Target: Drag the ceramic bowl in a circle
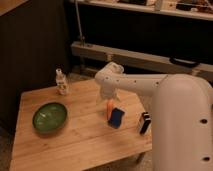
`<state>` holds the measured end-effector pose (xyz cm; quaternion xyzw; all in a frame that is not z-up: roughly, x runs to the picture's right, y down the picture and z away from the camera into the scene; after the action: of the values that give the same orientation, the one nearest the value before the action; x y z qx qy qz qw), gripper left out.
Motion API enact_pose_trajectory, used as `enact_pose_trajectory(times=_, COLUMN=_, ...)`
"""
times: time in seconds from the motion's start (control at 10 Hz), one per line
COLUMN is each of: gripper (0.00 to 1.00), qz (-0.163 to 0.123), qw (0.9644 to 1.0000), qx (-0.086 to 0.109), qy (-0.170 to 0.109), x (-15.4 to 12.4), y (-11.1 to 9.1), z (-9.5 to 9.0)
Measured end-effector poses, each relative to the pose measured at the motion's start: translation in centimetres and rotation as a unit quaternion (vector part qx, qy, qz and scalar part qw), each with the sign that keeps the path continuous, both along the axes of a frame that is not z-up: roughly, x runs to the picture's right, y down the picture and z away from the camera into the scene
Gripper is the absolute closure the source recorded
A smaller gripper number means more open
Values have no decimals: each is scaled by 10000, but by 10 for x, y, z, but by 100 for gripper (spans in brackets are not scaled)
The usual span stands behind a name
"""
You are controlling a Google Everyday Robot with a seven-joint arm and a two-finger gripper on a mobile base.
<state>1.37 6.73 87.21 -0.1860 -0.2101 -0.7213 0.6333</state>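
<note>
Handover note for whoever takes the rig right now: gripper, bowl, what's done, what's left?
Gripper: over the middle of the wooden table, just above the blue-and-orange object, well to the right of the bowl and holding nothing that I can see.
Ceramic bowl: upright at the table's front-left, nothing touching it. Small bottle stands behind it near the back edge.
Done: no contact with the bowl yet.
Left: move to the bowl, engage its rim, drag the full circle.
</note>
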Motion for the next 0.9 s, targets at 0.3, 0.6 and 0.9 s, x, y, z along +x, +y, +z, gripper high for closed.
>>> enact_pose_trajectory(times=0.3, gripper=20, qz=-150, qw=9992, qx=99, qy=-345, x=-43, y=-19, z=-11)
enact_pose_trajectory(times=0.6, gripper=20, qz=-452, qw=9960, qx=80, qy=-760, x=-84, y=-37, z=-28)
enact_pose_trajectory(times=0.9, gripper=20, qz=-673, qw=9911, qx=-97, qy=-1148, x=-113, y=-42, z=-25)
